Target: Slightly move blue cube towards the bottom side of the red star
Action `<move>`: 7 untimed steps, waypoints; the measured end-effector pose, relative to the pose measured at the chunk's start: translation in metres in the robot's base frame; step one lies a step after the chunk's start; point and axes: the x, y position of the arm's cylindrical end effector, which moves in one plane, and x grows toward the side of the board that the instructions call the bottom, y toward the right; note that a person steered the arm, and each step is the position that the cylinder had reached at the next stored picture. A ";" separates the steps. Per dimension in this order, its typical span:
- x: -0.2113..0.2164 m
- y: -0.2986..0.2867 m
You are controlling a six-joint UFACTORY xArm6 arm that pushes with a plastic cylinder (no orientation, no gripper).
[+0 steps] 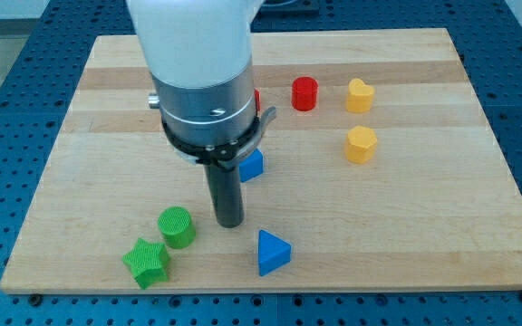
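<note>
Blue cube [253, 166] sits near the middle of the wooden desk [424, 226], partly hidden behind the arm's grey body [202, 91], with only its right side showing. The red star [257, 98] lies just above it toward the view's top, almost wholly covered by the arm; only a thin red sliver shows. My tip [228, 222] rests on the desk below and slightly left of the blue cube, apart from it, between the green cylinder [178, 226] on the view's left and the blue pyramid [272, 252] lower right. A green star [147, 263] lies at the lower left, just beside the green cylinder. A red cylinder [304, 93] and two yellow blocks [360, 95] [361, 144] stand toward the upper right. No claw is fitted, so there is no opening or hold to tell.
</note>
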 end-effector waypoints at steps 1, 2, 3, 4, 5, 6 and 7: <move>-0.003 0.001; -0.034 0.003; -0.052 0.003; -0.056 0.003; -0.056 0.003; -0.052 0.003; -0.055 -0.002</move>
